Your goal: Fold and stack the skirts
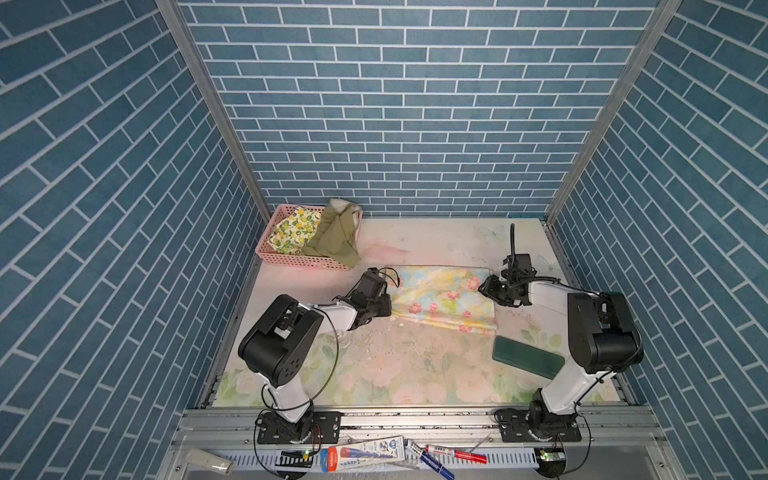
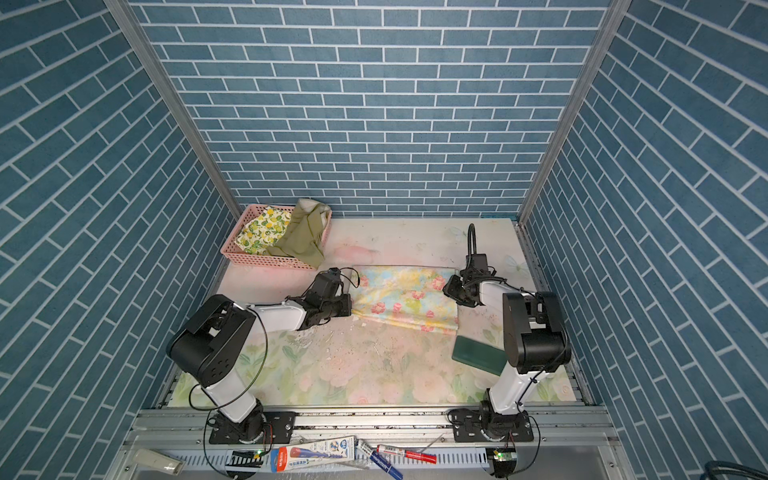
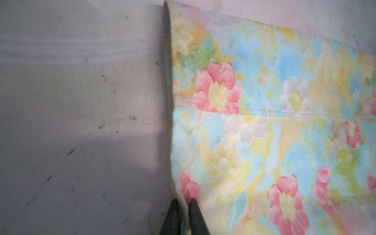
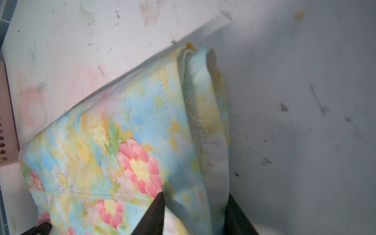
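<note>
At the far left corner of the surface [image 1: 395, 365], in a top view: a pink basket [image 1: 291, 259] holds the lemon skirt [image 1: 293, 230] and the olive skirt [image 1: 336, 237]. The olive one is bunched and hangs over the basket's near right rim. The floral skirt [image 1: 444, 299] lies folded flat at mid-surface, with its long axis running left to right. The left hand [image 1: 388, 306] is at one short end and the right hand [image 1: 484, 287] at the other. A dark green block [image 1: 528, 356] sits near the skirt's near right corner, partly hidden by the right arm.

In a top view: the pink basket [image 2: 257, 259] has the same contents. The fingers of both hands are too small and dark to read against the floral skirt [image 2: 405, 297].

Left wrist view: only the fingertips of the left hand [image 3: 183, 200] are in frame. They are nearly closed and pinch the edge of the floral skirt [image 3: 264, 142]. A stitched hem line crosses the cloth, and the frame cuts the skirt off on two sides.

Right wrist view: the fingers of the right hand [image 4: 195, 195] stand partly apart, astride the layered end of the floral skirt [image 4: 122, 142]. Whether they press the cloth cannot be told. A sliver of the pink basket [image 4: 6, 130] is cut off at the frame edge.
</note>
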Action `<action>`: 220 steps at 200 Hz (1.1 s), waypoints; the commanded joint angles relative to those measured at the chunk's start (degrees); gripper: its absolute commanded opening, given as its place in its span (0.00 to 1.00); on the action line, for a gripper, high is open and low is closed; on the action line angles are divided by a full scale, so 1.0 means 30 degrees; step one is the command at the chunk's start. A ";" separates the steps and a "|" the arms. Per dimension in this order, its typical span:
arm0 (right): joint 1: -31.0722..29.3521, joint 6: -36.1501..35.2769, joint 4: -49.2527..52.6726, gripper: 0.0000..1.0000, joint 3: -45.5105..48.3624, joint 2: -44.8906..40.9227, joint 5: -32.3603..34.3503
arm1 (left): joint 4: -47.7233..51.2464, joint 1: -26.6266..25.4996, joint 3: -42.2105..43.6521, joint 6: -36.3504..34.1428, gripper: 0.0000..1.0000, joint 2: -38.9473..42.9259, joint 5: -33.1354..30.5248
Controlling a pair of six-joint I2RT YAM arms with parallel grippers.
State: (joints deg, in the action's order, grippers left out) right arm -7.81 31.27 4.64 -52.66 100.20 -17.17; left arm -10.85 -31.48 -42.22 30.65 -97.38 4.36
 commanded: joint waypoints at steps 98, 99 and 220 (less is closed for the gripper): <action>-0.0940 -0.2483 0.3094 0.60 -0.2967 0.0476 0.1930 | 0.4989 0.0368 -0.0771 -0.0452 0.83 0.2522 -0.0976; -0.0926 -0.2483 0.3160 0.60 -0.2945 0.0442 0.1995 | 0.5065 0.0378 -0.0864 -0.0530 0.83 0.2448 -0.0893; -0.0863 -0.2508 0.3182 0.61 -0.0830 -0.0159 0.2680 | 0.8388 0.0822 -0.5929 -0.1648 0.80 -0.2857 0.0769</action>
State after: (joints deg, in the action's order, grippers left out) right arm -10.50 25.41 14.35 -56.29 99.72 -9.61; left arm 11.94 -29.36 -59.07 25.26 -103.24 4.84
